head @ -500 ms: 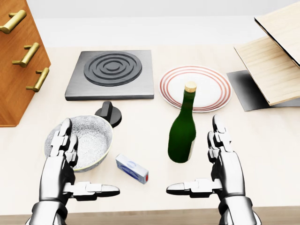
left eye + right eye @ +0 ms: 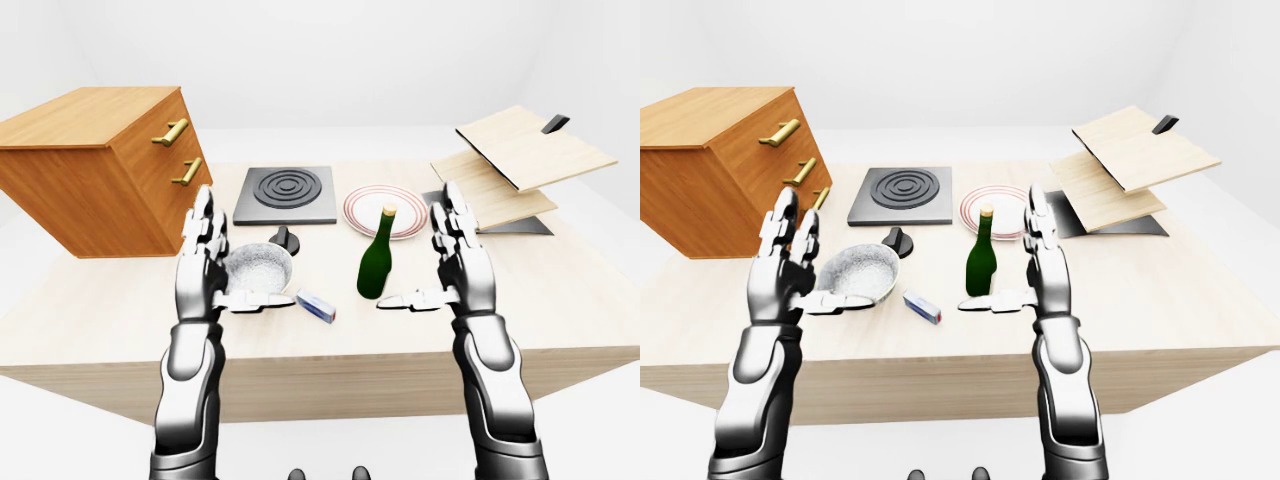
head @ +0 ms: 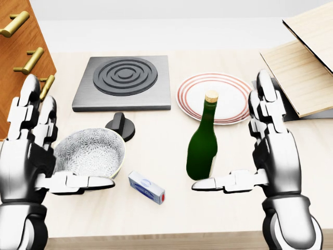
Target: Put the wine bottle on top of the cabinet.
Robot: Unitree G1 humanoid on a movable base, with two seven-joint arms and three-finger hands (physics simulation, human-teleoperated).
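The green wine bottle (image 3: pixel 203 148) with a cork top stands upright on the light wooden table, just below the striped plate. My right hand (image 3: pixel 244 156) is open just to its right, fingers pointing up and thumb reaching under the bottle's base side without touching it. My left hand (image 3: pixel 60 153) is open too, held beside the patterned bowl. The wooden cabinet (image 2: pixel 100 170) with brass handles stands at the table's left end; its flat top is bare.
A patterned bowl (image 3: pixel 99 148), a black knob (image 3: pixel 120 125) and a small blue-white box (image 3: pixel 146 187) lie left of the bottle. A dark hob plate (image 3: pixel 125 80) and red-ringed plate (image 3: pixel 231 83) sit higher up. Tilted wooden boards (image 2: pixel 515 160) stand at the right.
Both hands have risen in the head view and spread slightly apart, the left toward the cabinet side, the right up alongside the bottle. The bottle has not moved.
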